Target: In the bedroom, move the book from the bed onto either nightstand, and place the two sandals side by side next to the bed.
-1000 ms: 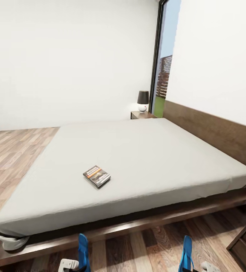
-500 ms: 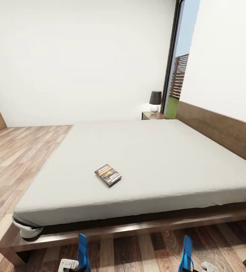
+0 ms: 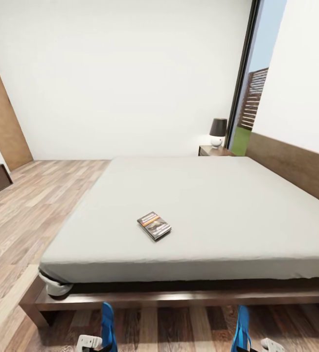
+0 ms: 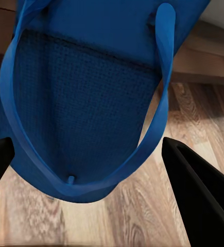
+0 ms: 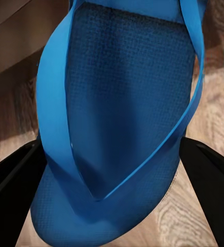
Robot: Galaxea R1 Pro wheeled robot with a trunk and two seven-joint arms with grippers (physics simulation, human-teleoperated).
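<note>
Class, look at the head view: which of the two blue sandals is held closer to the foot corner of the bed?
The sandal in the left gripper; the bed's foot corner lies on its side, while the right gripper's sandal hangs farther along the frame.

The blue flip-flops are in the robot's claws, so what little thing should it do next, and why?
Probably lower both arms toward the wood floor beside the bed. Each claw carries a sandal: the left claw holds the left flip-flop, the right claw the right flip-flop. Both hang above the planks right by the bed frame, but apart, so they should also come closer together.
</note>
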